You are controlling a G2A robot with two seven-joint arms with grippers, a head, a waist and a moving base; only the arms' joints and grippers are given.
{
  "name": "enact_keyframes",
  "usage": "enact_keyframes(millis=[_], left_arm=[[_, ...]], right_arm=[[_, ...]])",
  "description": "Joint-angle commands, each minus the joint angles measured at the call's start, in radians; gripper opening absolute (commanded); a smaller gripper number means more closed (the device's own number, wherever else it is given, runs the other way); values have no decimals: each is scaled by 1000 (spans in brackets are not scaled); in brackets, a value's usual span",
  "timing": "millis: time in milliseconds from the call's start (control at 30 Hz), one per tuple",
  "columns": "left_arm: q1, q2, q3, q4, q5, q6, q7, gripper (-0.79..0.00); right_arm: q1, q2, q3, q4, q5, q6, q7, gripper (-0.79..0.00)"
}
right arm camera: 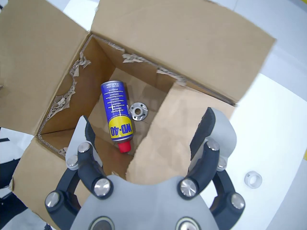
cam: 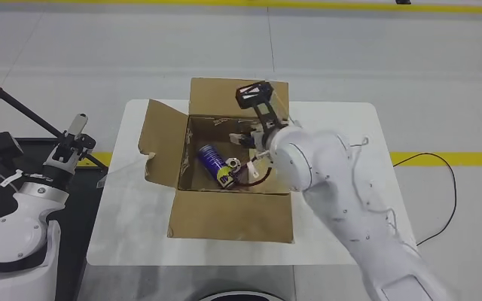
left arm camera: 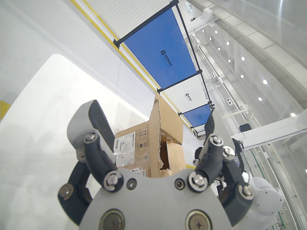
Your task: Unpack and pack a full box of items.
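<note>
Right hand, released and empty, hangs over a cardboard box holding a spray can and metal flange; left hand, also released, sits beside the table.

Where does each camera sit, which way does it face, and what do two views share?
Top view: above the arms, facing down on table and box; both arms show.
Left wrist view: beside the table, facing the box's outside past the open left gripper.
Right wrist view: above the box, facing down past the open right gripper.
Shared: top and right wrist show the spray can.
</note>
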Motion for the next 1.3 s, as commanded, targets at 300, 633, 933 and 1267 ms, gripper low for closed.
enact_keyframes(millis=[300, 633, 933, 1267], left_arm=[[0, 0, 0, 0, 0, 0, 0, 0], [0, 0, 0, 0, 0, 0, 0, 0], [0, 0, 0, 0, 0, 0, 0, 0], [0, 0, 0, 0, 0, 0, 0, 0]], right_arm=[[-212, 70, 452, -10, -173, -21, 135, 0], [-198, 106, 589, 324, -267, -133, 203, -105], [-128, 112, 596, 522, -236, -163, 203, -357], [-79, 112, 601, 686, -122, -204, 131, -422]])
